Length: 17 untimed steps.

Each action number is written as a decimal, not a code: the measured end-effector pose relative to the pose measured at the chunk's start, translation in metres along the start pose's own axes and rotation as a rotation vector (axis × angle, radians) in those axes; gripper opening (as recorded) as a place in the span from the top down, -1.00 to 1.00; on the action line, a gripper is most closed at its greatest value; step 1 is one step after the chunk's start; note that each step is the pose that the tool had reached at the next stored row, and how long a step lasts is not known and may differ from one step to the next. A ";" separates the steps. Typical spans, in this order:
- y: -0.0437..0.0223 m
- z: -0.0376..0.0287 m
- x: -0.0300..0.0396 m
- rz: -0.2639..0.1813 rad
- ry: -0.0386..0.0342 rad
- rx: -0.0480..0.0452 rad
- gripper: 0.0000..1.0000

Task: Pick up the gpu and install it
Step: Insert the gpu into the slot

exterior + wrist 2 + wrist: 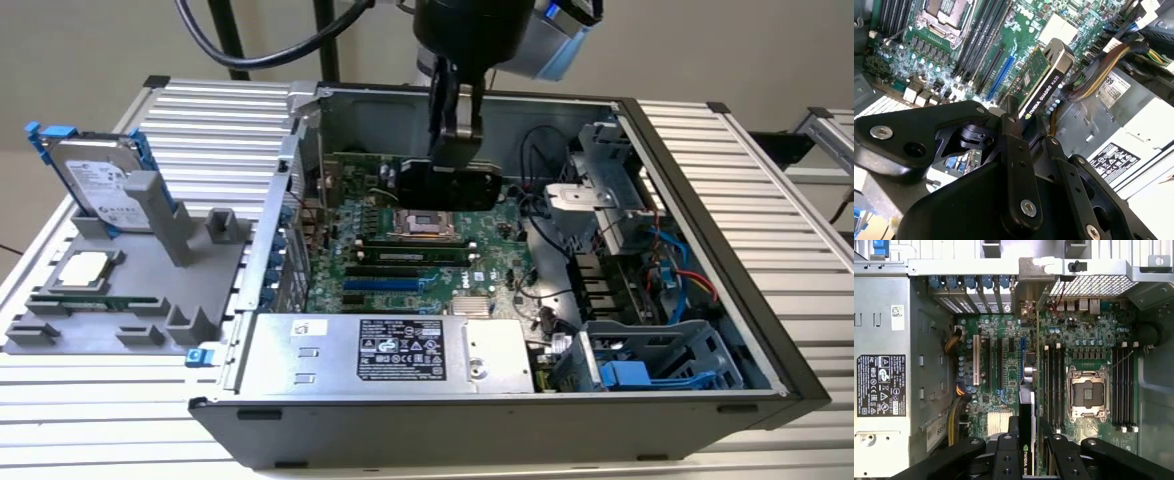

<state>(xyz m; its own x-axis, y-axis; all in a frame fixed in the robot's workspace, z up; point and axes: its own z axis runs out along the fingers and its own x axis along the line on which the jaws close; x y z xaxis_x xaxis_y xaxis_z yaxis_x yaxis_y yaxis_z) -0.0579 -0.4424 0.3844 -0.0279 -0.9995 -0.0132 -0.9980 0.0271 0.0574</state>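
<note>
While the pick-up half of the job looks finished, the install half does not. Your tool [451, 160] is pinching the gpu [447, 188], with its fingers pressed against the card's two faces. It hangs inside the open computer case [467, 435] in the upper middle of the exterior view, over the motherboard [387, 265] and close to the empty CPU socket [427, 222]. In the second wrist view the card sits tilted in the grip, its far end clear of the board and above the blue expansion slot [1001, 75], so I judge it unseated. In the first wrist view you see the card edge-on, running just beside that blue slot. What looks like its silver bracket [1030, 290] is up by the rear slot openings, and I cannot tell whether it has met its opening. At the exterior view's left, the grey holder [120, 320] on the desk [107, 400] carries the hard drive [100, 180] and the small square chip [83, 268]. As I read it, seating the card's edge connector in a slot is not yet done.
</note>
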 end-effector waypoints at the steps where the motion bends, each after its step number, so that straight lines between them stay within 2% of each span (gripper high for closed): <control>1: -0.0005 0.0001 0.0000 0.000 -0.0001 0.0000 1.00; 9: -0.0037 0.0005 -0.0002 0.000 -0.0002 0.0007 1.00; 17: -0.0040 0.0012 -0.0002 0.000 -0.0002 0.0037 1.00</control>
<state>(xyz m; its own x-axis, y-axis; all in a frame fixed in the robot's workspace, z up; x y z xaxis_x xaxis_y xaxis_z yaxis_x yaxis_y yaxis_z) -0.0540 -0.4423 0.3830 -0.0276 -0.9995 -0.0134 -0.9982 0.0268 0.0537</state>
